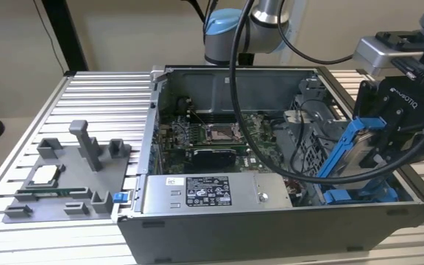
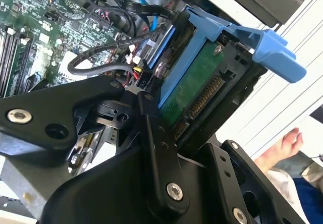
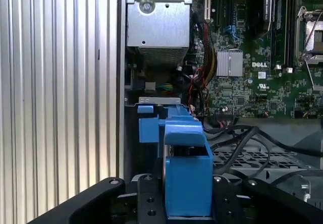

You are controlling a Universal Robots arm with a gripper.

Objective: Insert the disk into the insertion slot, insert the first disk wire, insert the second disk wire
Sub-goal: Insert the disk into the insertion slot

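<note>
Exterior view has the arm reaching down at its right, the hand pinching the blue-framed disk, which hangs tilted just over the insertion slot inside the open computer case.

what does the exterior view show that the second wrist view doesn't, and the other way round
Exterior view: the grey fixture tray beside the open computer case, and the arm's blue-capped joint behind the case.

Second wrist view: the green circuit board and connector pins on the disk, and a person's hand beyond the case.

Both: the disk in its blue carrier, held tilted in the claw, with black cables and the motherboard inside the case.
</note>
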